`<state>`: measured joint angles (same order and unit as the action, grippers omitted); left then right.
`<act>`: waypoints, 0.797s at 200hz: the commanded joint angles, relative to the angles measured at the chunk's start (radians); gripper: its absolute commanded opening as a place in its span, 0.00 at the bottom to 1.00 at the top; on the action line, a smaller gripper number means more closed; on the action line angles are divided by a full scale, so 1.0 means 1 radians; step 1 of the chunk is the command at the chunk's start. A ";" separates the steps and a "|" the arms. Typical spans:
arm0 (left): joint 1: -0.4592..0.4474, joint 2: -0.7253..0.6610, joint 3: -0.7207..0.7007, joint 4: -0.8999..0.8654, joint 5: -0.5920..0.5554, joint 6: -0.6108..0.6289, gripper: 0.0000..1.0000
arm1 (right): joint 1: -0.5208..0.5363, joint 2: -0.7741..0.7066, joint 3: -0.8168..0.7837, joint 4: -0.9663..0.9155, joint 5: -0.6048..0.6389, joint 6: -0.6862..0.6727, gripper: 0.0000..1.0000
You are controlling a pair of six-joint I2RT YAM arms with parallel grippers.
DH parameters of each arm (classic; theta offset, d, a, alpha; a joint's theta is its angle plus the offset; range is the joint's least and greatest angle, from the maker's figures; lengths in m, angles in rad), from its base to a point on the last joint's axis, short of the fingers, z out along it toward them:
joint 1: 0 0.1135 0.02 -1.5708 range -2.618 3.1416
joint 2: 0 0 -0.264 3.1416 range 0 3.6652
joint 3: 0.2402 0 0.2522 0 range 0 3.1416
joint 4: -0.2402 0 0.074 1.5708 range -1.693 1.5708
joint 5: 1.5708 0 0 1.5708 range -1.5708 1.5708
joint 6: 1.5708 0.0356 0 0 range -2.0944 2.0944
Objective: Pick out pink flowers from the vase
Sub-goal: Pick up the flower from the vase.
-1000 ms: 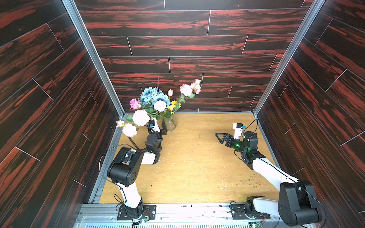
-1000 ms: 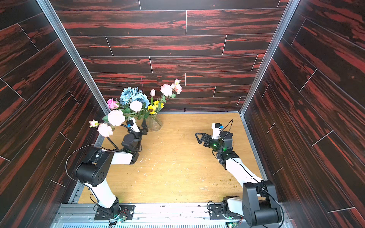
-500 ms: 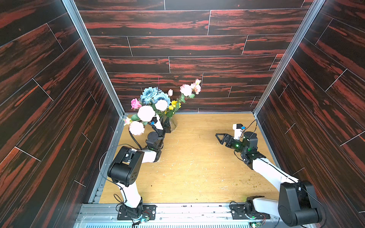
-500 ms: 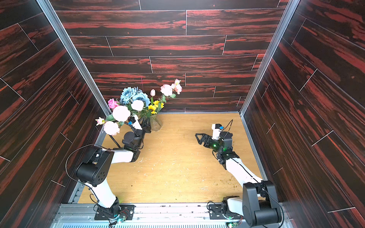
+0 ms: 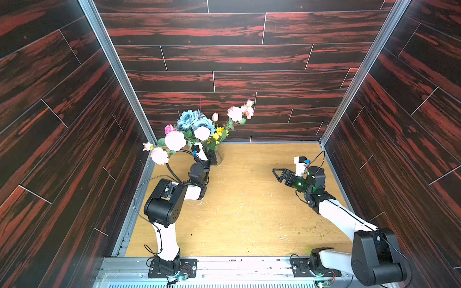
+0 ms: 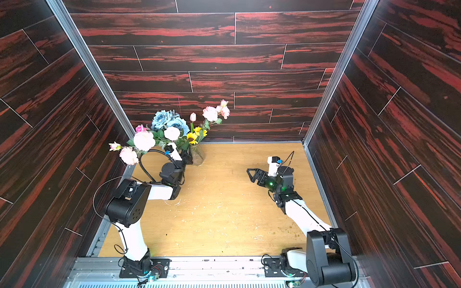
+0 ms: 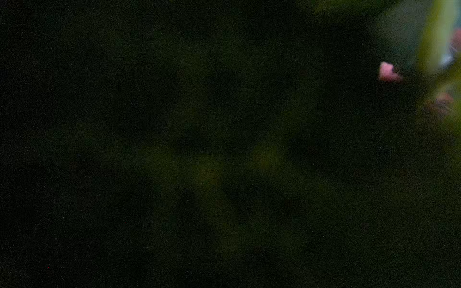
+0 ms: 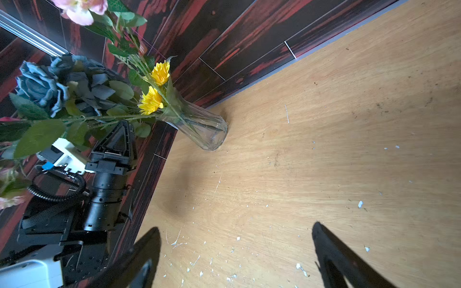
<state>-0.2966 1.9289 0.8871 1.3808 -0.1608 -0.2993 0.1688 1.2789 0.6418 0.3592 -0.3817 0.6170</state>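
Pink flowers (image 5: pixel 174 141) out of the vase (image 8: pixel 199 124) yet? — Desk

None on the tabletop (image 5: pixel 249 212); the job looks barely begun. Vase stands at 11 o'clock, nothing seemingly lifted out; one pink spray (image 5: pixel 159 155) leans toward 9, another toward 1. Left pincer (image 8: pixel 121 129) noses in beside the vase's neck, grip impossible to tell; right pincer (image 5: pixel 275 173) hovers at 3 o'clock, wide and empty. — Photographer
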 commanded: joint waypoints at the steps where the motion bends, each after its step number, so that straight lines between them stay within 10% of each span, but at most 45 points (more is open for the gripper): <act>1: 0.005 -0.007 0.006 0.029 -0.082 0.020 0.58 | 0.004 0.009 0.016 0.003 -0.002 -0.003 0.96; 33: 0.013 -0.022 0.006 0.029 -0.082 0.020 0.62 | 0.004 0.015 0.016 0.005 -0.003 0.001 0.96; 78: 0.020 -0.030 0.027 0.029 -0.024 -0.015 0.31 | 0.003 0.012 0.015 0.000 0.002 -0.003 0.96; 137: 0.037 -0.044 0.051 0.029 0.003 -0.050 0.39 | 0.002 0.012 0.015 0.000 -0.002 -0.001 0.96; 159: 0.039 -0.055 0.060 0.024 0.009 -0.051 0.22 | 0.002 0.012 0.016 -0.003 -0.001 -0.002 0.96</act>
<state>-0.2657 1.9285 0.9150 1.3811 -0.1719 -0.3389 0.1688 1.2854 0.6418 0.3588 -0.3813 0.6170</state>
